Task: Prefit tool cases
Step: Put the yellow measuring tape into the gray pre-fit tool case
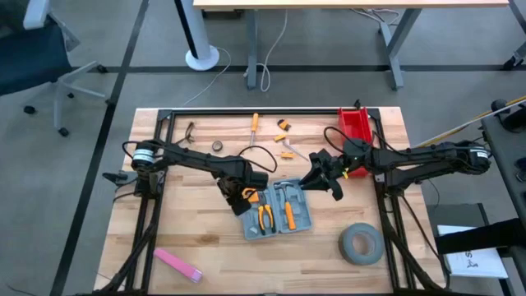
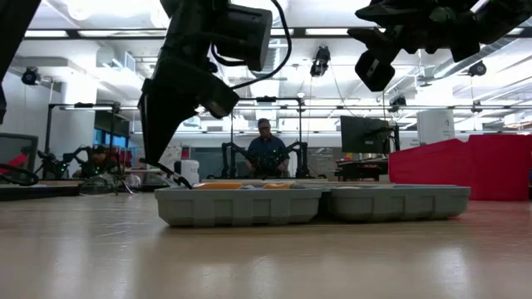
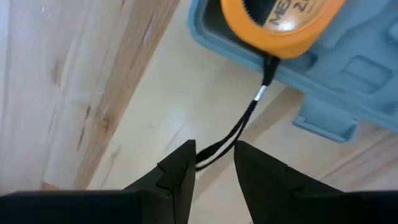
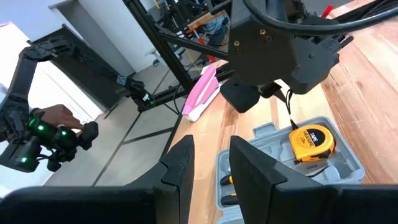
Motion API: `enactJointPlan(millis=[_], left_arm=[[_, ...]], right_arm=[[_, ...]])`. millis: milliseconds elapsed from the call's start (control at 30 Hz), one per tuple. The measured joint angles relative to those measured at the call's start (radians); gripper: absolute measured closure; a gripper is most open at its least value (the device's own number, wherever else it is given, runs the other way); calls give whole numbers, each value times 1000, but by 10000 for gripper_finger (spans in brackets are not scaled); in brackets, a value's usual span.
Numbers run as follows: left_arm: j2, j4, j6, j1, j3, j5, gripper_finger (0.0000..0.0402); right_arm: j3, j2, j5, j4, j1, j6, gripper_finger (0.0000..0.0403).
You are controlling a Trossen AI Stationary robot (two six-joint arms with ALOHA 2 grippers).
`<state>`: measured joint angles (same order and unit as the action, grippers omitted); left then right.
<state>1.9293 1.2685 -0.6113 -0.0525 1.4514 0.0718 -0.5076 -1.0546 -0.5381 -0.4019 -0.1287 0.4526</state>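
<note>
Two grippers flank the open tool case (image 1: pixel 279 208) at mid-table: the left gripper (image 3: pixel 214 163) is at the tape measure (image 3: pixel 283 22) strap, fingers still apart, the right gripper (image 4: pixel 211 163) hovers empty, fingers slightly apart.

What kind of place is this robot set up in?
Most likely a robotics lab or workshop. The wooden table sits in an open room with strip ceiling lights; behind it a person works at a bench among monitors and other robot arms, and an office chair stands nearby.
</note>
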Motion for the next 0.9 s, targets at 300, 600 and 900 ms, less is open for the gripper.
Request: enactJointPlan(millis=[300, 600, 900], left_arm=[[0, -6, 121, -1, -7, -81, 270], [0, 0, 404, -26, -7, -27, 273], [-40, 7, 508, -32, -7, -89, 258]], right_arm=[[0, 0, 2, -7, 0, -4, 310], [0, 0, 8, -7, 0, -1, 300], [11, 0, 18, -7, 0, -5, 304]])
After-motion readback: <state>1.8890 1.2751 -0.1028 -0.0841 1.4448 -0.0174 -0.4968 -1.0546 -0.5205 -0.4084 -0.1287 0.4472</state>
